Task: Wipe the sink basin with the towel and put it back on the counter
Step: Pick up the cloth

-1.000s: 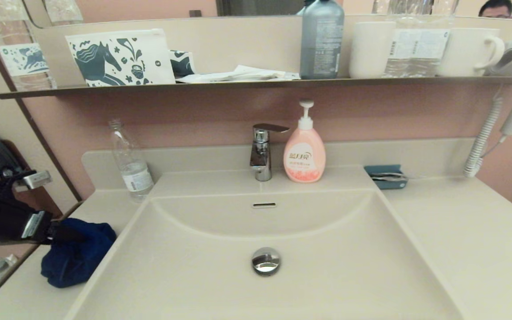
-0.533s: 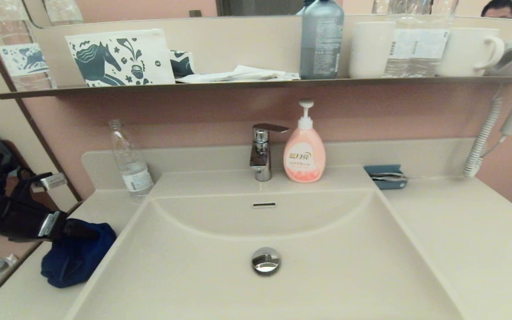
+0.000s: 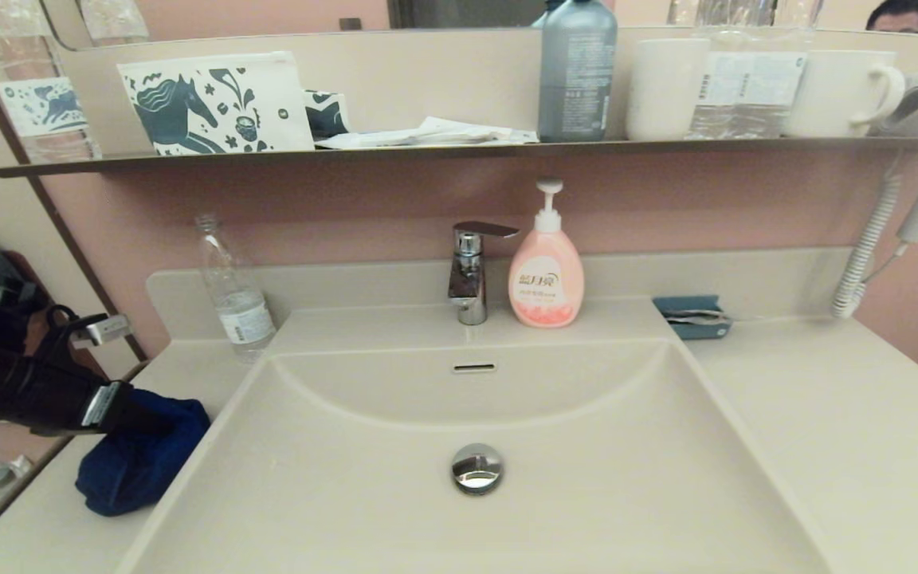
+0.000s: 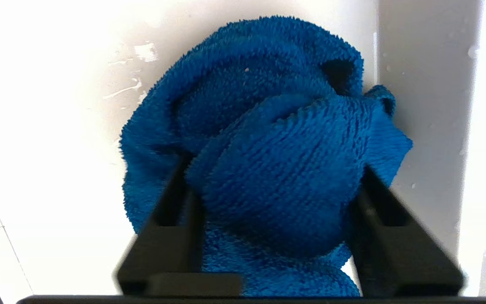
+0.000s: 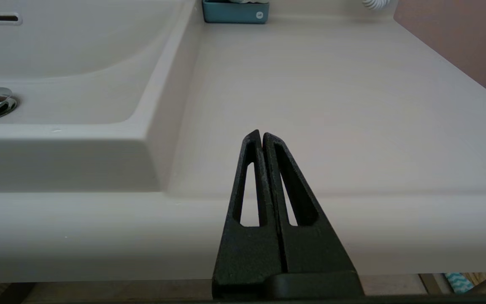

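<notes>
The dark blue towel (image 3: 136, 462) lies bunched on the counter (image 3: 45, 526), just left of the sink basin (image 3: 586, 478). My left gripper (image 3: 148, 418) reaches in from the left and sits over the towel's top. In the left wrist view its fingers (image 4: 175, 198) are partly closed and still closing, with a hump of the towel (image 4: 276, 169) between them. The basin holds only its chrome drain plug (image 3: 476, 467) and overflow slot (image 3: 474, 367). My right gripper (image 5: 262, 134) is shut on nothing, parked at the front edge of the counter (image 5: 331, 84) right of the basin (image 5: 78, 55).
A clear bottle (image 3: 234, 295) stands behind the towel. The faucet (image 3: 468, 271) and pink soap pump (image 3: 547, 271) stand behind the basin, with a small blue tray (image 3: 692, 317) to the right. A dark shelf (image 3: 459, 149) with several items runs overhead; a coiled cord (image 3: 865, 247) hangs far right.
My left gripper has moved to the right, further over the towel. The towel has barely shifted and the right arm has stayed still.
</notes>
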Motion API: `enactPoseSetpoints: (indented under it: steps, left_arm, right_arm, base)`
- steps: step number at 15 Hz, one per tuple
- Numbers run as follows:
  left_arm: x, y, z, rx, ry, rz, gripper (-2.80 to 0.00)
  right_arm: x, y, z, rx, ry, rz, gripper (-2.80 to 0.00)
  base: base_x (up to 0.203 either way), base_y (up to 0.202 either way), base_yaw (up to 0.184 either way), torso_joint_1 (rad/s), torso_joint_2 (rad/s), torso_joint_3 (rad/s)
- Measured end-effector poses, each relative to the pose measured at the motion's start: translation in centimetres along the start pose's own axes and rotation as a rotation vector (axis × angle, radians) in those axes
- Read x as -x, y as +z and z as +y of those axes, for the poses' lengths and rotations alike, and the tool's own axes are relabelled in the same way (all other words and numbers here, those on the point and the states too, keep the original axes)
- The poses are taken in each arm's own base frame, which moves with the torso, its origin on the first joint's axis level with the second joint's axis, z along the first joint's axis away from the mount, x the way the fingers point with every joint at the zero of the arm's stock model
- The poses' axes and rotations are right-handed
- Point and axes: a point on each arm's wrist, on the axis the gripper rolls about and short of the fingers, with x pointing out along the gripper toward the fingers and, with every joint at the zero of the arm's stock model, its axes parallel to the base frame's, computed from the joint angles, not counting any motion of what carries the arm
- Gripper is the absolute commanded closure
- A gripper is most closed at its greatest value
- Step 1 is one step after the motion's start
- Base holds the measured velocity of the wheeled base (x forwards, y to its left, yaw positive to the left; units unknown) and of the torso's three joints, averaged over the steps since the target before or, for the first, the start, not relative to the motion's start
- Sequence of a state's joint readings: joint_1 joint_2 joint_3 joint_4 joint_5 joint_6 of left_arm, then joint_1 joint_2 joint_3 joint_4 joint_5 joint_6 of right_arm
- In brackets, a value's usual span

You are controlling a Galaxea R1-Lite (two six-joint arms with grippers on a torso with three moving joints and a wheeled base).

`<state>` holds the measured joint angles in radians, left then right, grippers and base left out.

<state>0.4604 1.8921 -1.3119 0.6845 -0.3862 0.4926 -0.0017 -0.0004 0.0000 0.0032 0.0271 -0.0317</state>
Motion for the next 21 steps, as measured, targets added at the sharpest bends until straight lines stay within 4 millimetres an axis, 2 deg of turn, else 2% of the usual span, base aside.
enactPoseSetpoints:
  steps: [5, 7, 10, 14, 18, 21]
  left_arm:
    - [0.5, -0.1, -0.1, 0.061, 0.009, -0.007, 0.00]
    - [1.7, -0.1, -0.5, 0.059, 0.028, -0.036, 0.00]
    - [4.6, -0.4, -2.2, 0.058, 0.045, -0.072, 0.00]
    - [9.2, 0.1, -5.8, 0.157, 0.031, -0.092, 0.00]
    - [12.0, 0.9, -11.6, 0.301, 0.028, -0.111, 0.00]
    - [13.4, -0.1, -16.0, 0.279, 0.022, -0.106, 0.00]
  right_arm:
    - [0.0, 0.0, 0.0, 0.000, 0.000, 0.000, 0.00]
    - [0.0, 0.0, 0.0, 0.000, 0.000, 0.000, 0.00]
    - [0.0, 0.0, 0.0, 0.000, 0.000, 0.000, 0.00]
    - [0.0, 0.0, 0.0, 0.000, 0.000, 0.000, 0.00]
    - [0.0, 0.0, 0.0, 0.000, 0.000, 0.000, 0.00]
    - [0.0, 0.0, 0.0, 0.000, 0.000, 0.000, 0.00]
  base:
    - [0.000, 0.000, 0.000, 0.000, 0.00, 0.000]
    - [0.000, 0.000, 0.000, 0.000, 0.00, 0.000]
    - [0.000, 0.000, 0.000, 0.000, 0.00, 0.000]
    - [0.000, 0.000, 0.000, 0.000, 0.00, 0.000]
    - [0.000, 0.000, 0.000, 0.000, 0.00, 0.000]
    - [0.000, 0.000, 0.000, 0.000, 0.00, 0.000]
